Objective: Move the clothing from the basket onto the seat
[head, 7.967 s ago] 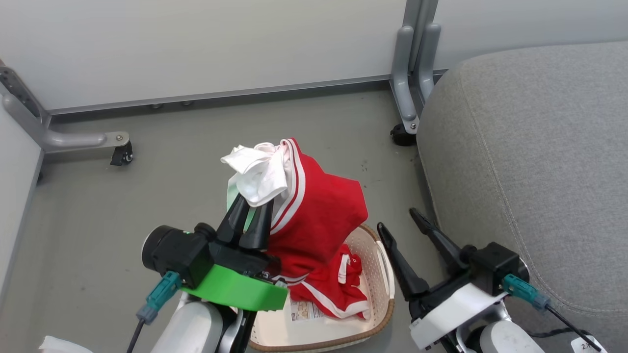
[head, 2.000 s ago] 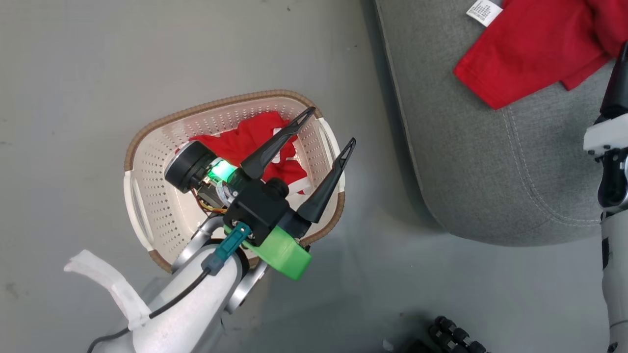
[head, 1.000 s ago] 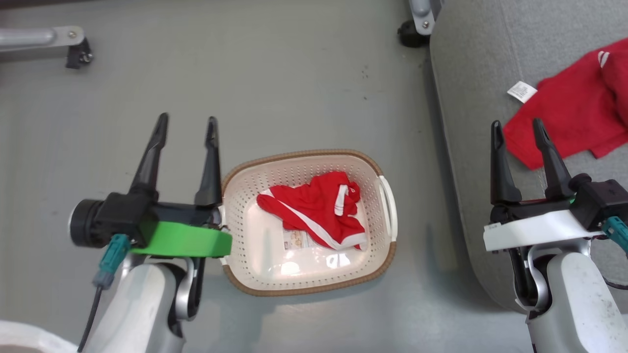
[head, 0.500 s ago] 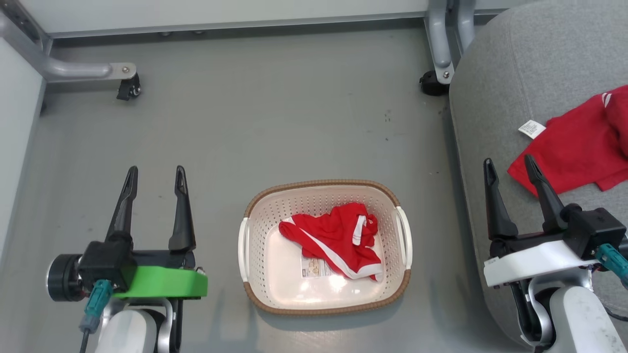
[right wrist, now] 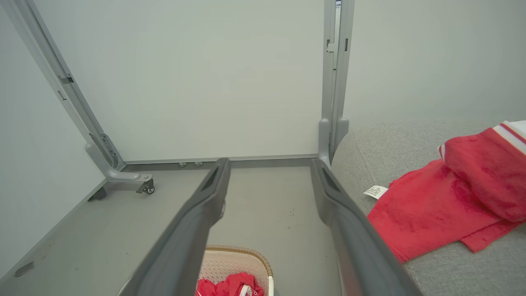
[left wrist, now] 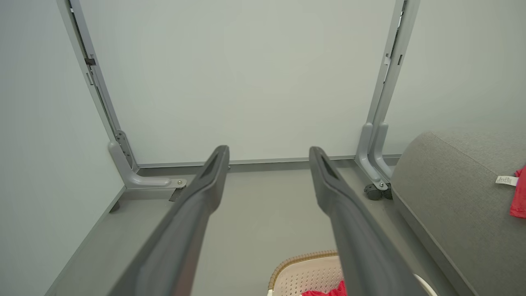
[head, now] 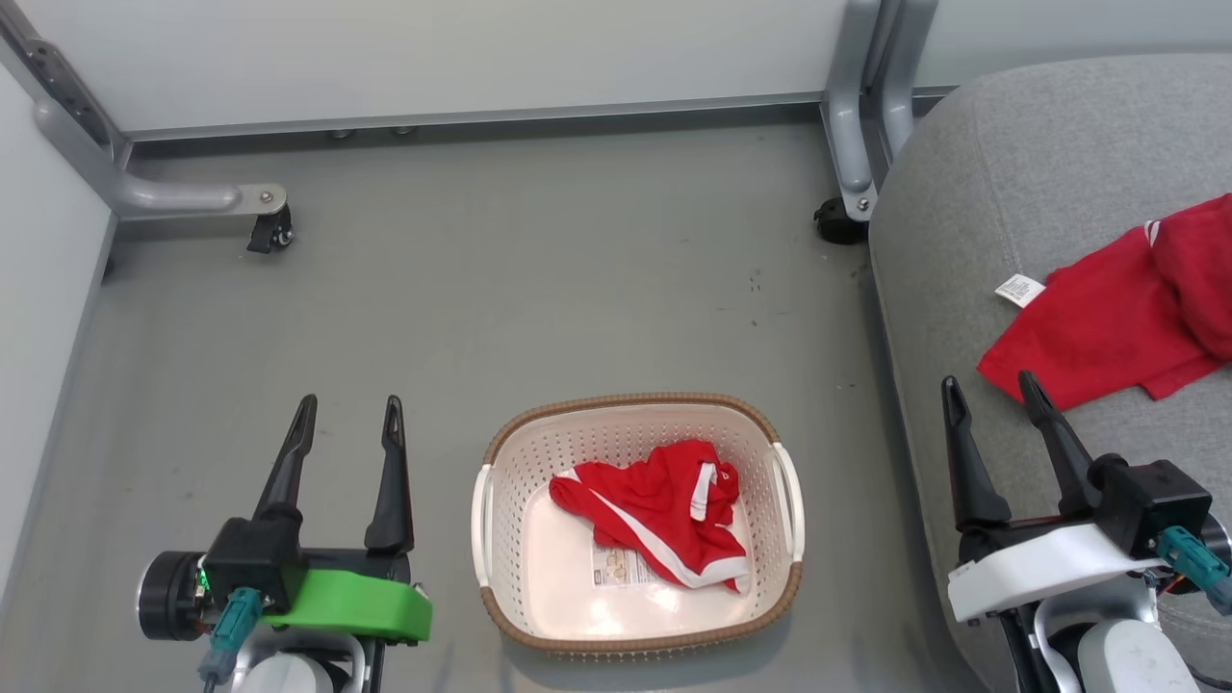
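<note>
Floor [head: 529, 289]: bare grey, and it carried everything low. The basket sat on it between the two arms, presumably parked where either arm could dip in.
Seat [head: 962, 241]: the big grey cushion rose at the robot's right, its rounded edge just beside the basket. A short swing, by the look of it.
Red tagged garment [head: 1097, 327]: it lay folded and bunched on the seat, well in from the edge, so it looked safe from sliding off. That half of the job read as done.
Basket [head: 635, 398]: upright and apart from the seat, with its open mouth facing up for a straight reach from above.
Left gripper [head: 350, 402]: it hovered over the floor just left of the basket with its fingers spread wide and nothing between them. It looked ready for another pick.
Right gripper [head: 987, 380]: it was over the seat's near edge, just short of the tagged garment. Its fingers were parted too, and it was empty-handed.
Red striped garment [head: 654, 510]: it sat crumpled toward the basket's right side, its raised folds offering something to pinch. This one was the piece left to move.
Sticker [head: 621, 570]: stuck to the basket's bottom and half covered by the striped garment.
White tag [head: 1019, 289]: it poked out from the tagged garment's left corner and lay on the grey fabric.
</note>
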Motion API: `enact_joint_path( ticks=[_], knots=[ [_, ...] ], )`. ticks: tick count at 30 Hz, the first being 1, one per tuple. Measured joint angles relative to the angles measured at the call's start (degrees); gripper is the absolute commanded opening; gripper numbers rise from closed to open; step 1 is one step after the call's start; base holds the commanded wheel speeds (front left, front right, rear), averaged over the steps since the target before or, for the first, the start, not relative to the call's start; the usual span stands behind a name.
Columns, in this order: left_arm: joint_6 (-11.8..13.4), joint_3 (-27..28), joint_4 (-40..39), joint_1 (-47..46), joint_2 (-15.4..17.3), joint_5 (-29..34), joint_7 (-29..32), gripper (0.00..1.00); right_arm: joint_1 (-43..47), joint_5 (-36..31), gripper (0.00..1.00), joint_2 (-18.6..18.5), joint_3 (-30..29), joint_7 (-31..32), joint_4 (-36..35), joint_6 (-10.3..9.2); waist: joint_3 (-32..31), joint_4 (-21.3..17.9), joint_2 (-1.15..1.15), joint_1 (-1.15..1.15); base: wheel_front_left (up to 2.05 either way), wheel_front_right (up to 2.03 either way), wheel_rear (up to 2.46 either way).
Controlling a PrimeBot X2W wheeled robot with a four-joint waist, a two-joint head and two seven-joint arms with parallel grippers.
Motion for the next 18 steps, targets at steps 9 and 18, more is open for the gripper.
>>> enact_joint_path(
  ticks=[9, 18],
  knots=[
    [-1.3, 0.9, 2.4, 0.6, -1.3, 0.9, 0.0, 1.00, 1.2, 0.0, 1.00, 0.4, 0.2, 0.9, -0.4, 0.00, -1.3, -0.5, 0.00, 0.00, 0.00, 0.00, 0.00],
    [-2.0, 1.9, 2.9, 0.6, -1.8, 1.5, 0.0, 1.00, 1.3, 0.0, 1.00, 0.6, 0.7, 1.2, -0.6, 0.00, -1.3, -0.5, 0.00, 0.00, 0.00, 0.00, 0.00]
  ],
)
